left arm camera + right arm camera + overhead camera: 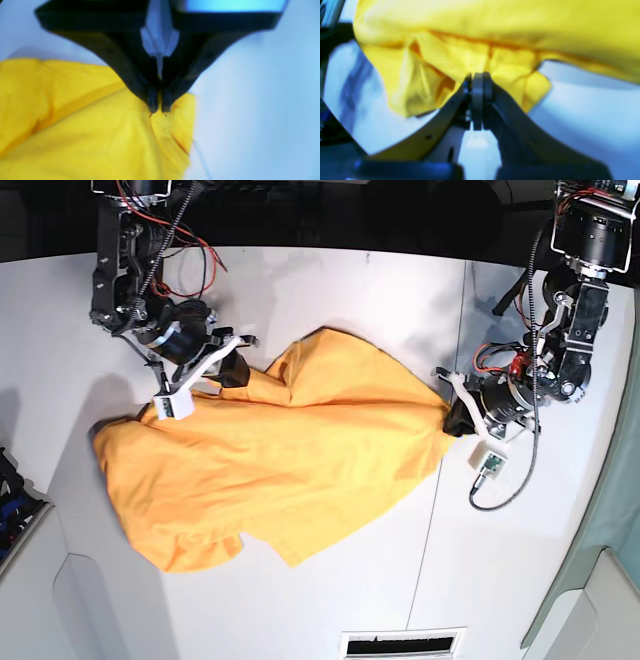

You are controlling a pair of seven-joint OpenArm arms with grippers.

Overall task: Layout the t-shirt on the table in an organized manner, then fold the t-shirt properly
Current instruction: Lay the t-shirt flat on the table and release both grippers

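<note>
The orange-yellow t-shirt lies crumpled and spread across the white table. In the base view my left gripper pinches the shirt's right corner, and my right gripper pinches its upper left edge. The left wrist view shows the left gripper shut on a puckered fold of the t-shirt. Seen from the right wrist, the right gripper is shut on a bunched edge of the t-shirt, which hangs slightly above the table.
A thin dark seam runs down the table to the right of the shirt. A vent grille sits at the near edge. Dark blue gear shows at the left edge. Red wires hang off the right arm.
</note>
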